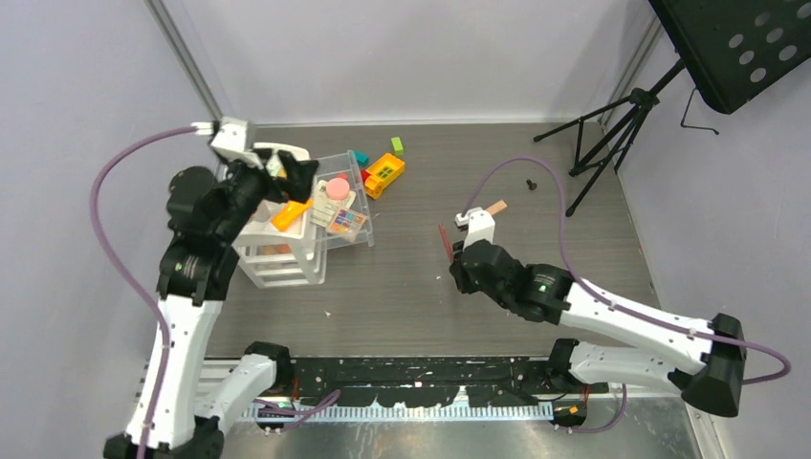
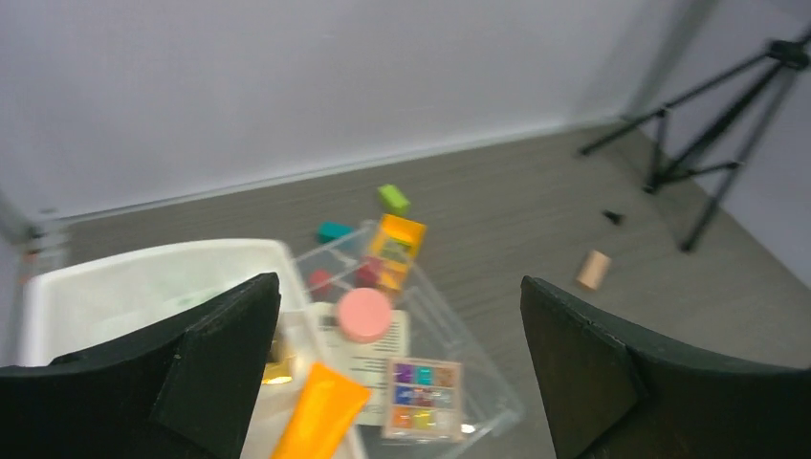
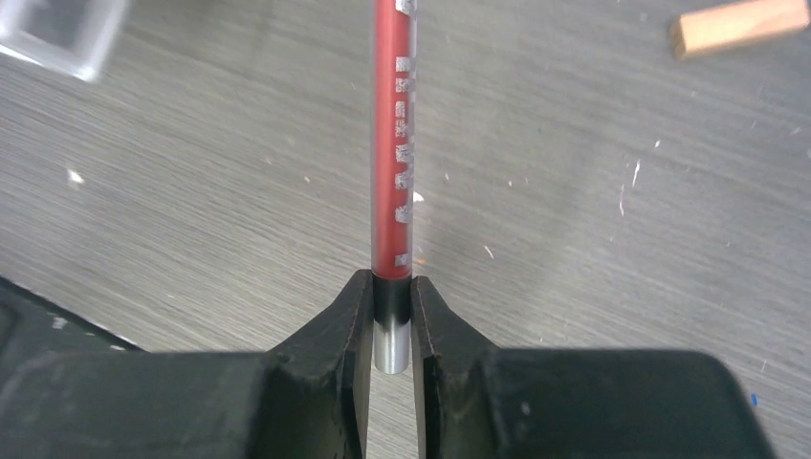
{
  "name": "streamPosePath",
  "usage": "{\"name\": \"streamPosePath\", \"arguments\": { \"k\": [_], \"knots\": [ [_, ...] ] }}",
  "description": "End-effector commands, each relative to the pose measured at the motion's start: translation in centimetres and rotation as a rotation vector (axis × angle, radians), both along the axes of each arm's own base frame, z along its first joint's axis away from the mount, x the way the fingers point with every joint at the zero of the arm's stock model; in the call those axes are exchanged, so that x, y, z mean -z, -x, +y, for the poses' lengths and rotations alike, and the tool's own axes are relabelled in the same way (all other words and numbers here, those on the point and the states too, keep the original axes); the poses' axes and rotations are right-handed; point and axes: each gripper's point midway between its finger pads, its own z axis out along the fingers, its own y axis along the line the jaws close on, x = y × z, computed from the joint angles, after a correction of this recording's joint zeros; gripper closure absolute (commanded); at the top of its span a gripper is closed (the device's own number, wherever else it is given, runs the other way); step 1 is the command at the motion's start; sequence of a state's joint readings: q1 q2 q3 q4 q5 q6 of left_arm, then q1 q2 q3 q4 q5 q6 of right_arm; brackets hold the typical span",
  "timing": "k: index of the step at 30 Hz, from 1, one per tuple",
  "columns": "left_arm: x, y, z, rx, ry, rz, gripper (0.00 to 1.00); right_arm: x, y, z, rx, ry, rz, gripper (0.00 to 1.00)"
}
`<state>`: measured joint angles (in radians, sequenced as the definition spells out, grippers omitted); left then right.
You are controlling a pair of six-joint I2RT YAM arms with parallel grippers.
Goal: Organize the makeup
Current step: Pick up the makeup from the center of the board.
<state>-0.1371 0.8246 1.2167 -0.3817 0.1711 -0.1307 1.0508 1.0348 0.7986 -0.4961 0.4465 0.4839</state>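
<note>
Red pencil (image 3: 393, 143) — in low right claw (image 3: 390, 292)

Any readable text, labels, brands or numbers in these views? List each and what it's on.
No text can be read in any view.
Silver lettering along the red pencil clamped in the right gripper: blurred, unreadable.
Print on the white paper card by the round pink compact: too small to read.

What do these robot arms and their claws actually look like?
The left arm and right arm match: smooth white shells joined by chunky black joints. A thin purple cable loops along each, and a small white block sits at each wrist. The left gripper and right gripper each end in two flat, matte-black fingers. Small light markings show on the right arm's black wrist joint.
</note>
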Motion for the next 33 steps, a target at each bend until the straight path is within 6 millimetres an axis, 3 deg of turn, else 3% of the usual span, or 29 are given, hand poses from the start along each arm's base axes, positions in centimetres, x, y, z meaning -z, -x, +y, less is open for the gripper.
{"name": "streamPosePath", "arguments": {
  "k": [1,5,8,15,25,33],
  "knots": [
    [-0.8,1.3,-7.6,0.289,0.045,0.039,0.01,-6.8,-0.7,0.5,-0.017,-0.148,-0.126,1.00],
    [-0.4,1.7,-13.0,0.364,0.077,0.090,0.04,-11.3,-1.5,1.4,-0.029,-0.265,-0.236,1.00],
    [-0.9,1.7,-16.1,0.408,0.208,0.113,0.07,-14.0,-2.1,2.2,-0.028,-0.326,-0.292,1.00],
    [-1.5,1.7,-20.7,0.529,0.417,0.165,0.14,-16.8,-2.5,4.4,-0.073,-0.404,-0.325,1.00],
    [0.0,2.1,-23.3,0.606,0.482,0.235,0.26,-20.1,-2.3,5.3,-0.122,-0.501,-0.400,1.00],
    [0.5,2.4,-25.0,0.667,0.475,0.271,0.51,-20.6,-2.3,5.6,-0.145,-0.499,-0.423,1.00]
  ]
}}
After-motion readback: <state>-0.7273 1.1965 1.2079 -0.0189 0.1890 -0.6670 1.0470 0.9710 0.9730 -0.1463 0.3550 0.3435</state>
